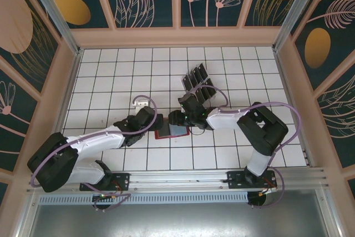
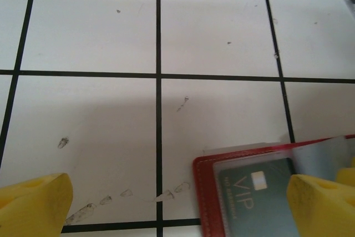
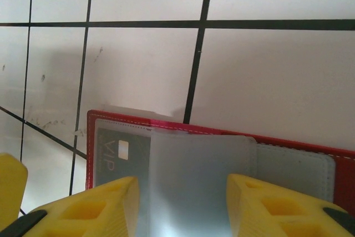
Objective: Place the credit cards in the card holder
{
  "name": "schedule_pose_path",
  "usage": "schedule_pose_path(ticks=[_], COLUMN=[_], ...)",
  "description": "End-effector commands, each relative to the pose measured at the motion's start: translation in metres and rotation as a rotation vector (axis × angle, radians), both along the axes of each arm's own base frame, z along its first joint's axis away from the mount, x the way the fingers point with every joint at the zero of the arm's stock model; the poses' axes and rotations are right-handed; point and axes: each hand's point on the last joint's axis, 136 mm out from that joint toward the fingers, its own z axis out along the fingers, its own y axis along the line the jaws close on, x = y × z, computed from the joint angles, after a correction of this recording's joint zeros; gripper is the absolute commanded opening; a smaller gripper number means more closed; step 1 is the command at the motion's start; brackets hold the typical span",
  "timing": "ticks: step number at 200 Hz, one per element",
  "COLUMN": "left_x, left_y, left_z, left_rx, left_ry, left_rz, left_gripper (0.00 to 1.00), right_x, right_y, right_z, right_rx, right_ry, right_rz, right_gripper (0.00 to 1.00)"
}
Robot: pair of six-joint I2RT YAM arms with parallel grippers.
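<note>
Right fingers (image 3: 266,203) over card holder (image 3: 344,159), VIP card (image 3: 119,154) inside, rack (image 1: 198,81) seen overhead

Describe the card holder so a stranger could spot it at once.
On the white tiled table, look at the middle. The card holder lies open there: a flat red wallet with grey-blue pockets and a VIP card in one. The rack behind it holds black cards standing on edge; the holder alone is red and flat.
</note>
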Motion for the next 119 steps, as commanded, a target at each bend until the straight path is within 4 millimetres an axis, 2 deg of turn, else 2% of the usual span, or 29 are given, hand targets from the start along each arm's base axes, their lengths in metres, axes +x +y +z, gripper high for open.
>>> schedule_pose_path(ticks=[1,43,87,119], left_x=[-0.002,-0.015,-0.031,-0.037], left_y=[-0.003,-0.007,-0.012,-0.024], left_z=[0.005,0.004,-0.005,-0.009], left_rx=[-0.034,-0.092,-0.144,-0.161], left_ry=[-0.027,-0.023,0.013,0.02], left_rz=[-0.038,-0.098,-0.153,-0.19], left_gripper=[0.99,0.99,0.98,0.98], right_x=[-0.009,-0.01,-0.008,-0.008], right_y=[0.006,0.01,0.012,0.011], right_z=[-0.01,-0.008,-0.004,-0.005], right_rx=[0.006,0.066,0.116,0.119], right_ry=[0.062,0.098,0.122,0.127], right_rz=[0.002,-0.042,-0.097,-0.11], right_gripper=[0.46,0.46,0.46,0.46])
